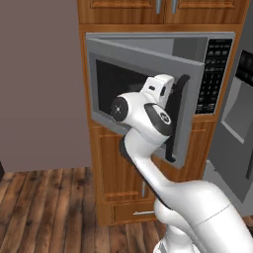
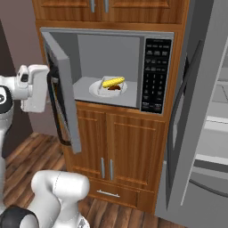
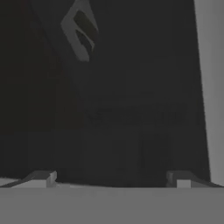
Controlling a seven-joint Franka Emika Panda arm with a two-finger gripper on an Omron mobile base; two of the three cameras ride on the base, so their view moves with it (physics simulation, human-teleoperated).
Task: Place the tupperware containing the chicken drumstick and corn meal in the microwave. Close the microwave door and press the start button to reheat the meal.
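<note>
**Right base view: meal inside, door half open**

Right base view shows the shallow clear plastic tupperware (image 2: 108, 88) on the floor of the silver-grey built-in microwave (image 2: 107, 71), carrying the bright yellow corn (image 2: 113, 82) and the reddish-brown chicken drumstick (image 2: 114, 88). The grey microwave door (image 2: 62, 91) with its dark window stands partly open. The fingers (image 3: 111, 180) are spread wide, hold nothing, and face the door's dark window closely, on its outer side, apart from the tupperware.
</note>
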